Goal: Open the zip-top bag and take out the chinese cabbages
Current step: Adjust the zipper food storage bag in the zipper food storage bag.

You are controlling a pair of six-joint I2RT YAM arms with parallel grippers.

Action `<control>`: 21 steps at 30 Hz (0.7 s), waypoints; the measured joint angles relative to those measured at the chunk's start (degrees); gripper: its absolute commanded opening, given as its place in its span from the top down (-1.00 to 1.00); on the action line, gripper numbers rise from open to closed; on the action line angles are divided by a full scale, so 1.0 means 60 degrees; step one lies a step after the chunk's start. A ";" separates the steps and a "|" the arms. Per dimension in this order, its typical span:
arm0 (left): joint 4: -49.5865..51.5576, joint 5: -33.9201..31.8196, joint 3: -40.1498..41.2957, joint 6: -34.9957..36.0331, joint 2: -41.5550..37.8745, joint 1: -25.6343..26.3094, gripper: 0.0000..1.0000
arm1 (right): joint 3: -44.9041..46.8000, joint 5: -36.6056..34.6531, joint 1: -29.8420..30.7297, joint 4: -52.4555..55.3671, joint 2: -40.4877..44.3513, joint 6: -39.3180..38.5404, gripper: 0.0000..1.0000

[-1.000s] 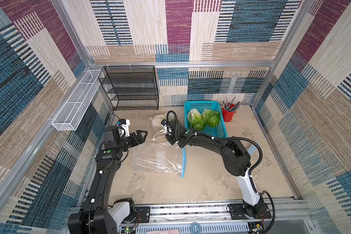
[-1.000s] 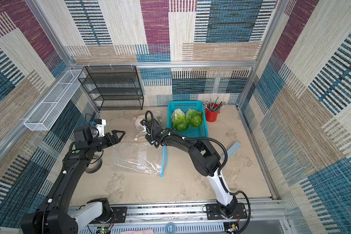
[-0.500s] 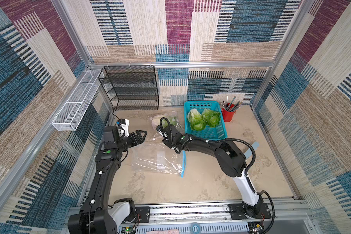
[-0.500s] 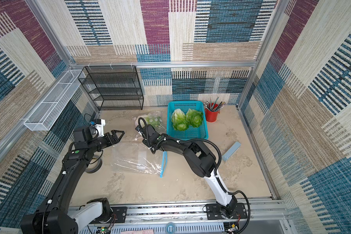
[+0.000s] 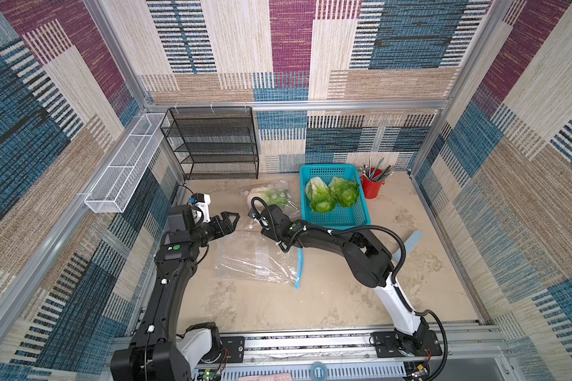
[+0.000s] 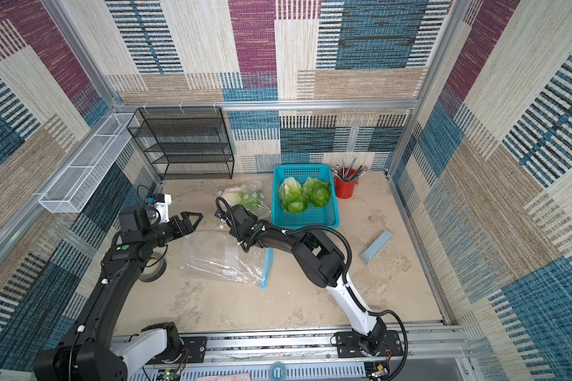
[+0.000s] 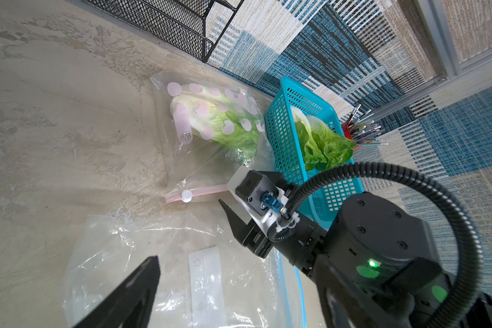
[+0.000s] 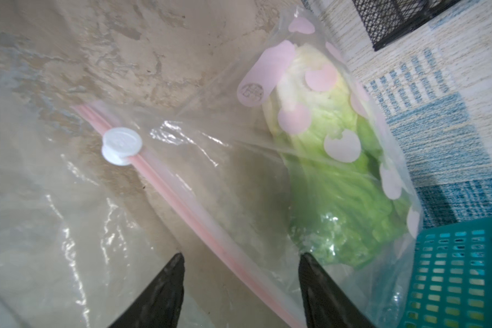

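Right tool (image 8: 242, 255): spread, empty, astride the pink zip (image 8: 165, 181).
Bagged cabbage (image 8: 333, 159): just beyond, we judge, leafy end nearest.
Left tool (image 5: 231, 217): wide, empty, farther.

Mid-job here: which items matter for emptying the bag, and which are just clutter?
Job: pink-dotted clear zip-top bag; green-white cabbage inside it; two green cabbages in teal plastic basket.
Lying about: empty clear blue-zipped bag; red cup of pencils; black mesh shelf; pale blue flat bar.

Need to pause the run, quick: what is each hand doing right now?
Left hand: open, holding nothing.
Right hand: open, straddling the pink zip strip, not gripping it.
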State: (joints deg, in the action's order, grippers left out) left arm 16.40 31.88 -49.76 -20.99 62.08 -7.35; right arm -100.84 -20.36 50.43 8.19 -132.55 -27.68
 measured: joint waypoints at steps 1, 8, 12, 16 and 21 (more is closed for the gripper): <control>-0.0004 0.0000 0.0000 0.0000 -0.0004 0.0000 -0.74 | -0.0087 -0.0062 0.0000 -0.0055 -0.0076 -0.0160 -0.40; 0.0000 0.0000 0.0000 0.0000 -0.0025 0.0000 -0.74 | -0.0521 -0.0142 0.0007 -0.0146 -0.0521 -0.0816 -0.58; -0.0004 0.0000 0.0000 0.0000 -0.0040 -0.0004 -0.73 | -0.0754 -0.0219 0.0011 -0.0208 -0.0688 -0.1180 -0.53; -0.0004 0.0000 0.0000 0.0000 -0.0040 -0.0011 -0.73 | -0.1158 -0.0368 0.0011 -0.0255 -0.0991 -0.1472 0.17; -0.0004 0.0000 0.0000 0.0000 -0.0044 -0.0022 -0.73 | -0.1585 -0.0463 0.0011 -0.0240 -0.1290 -0.1763 0.80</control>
State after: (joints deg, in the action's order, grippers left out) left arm 16.38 31.88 -49.76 -20.99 61.82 -7.49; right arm -110.34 -23.14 50.50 6.74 -140.29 -38.26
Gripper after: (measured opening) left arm 0.864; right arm 0.175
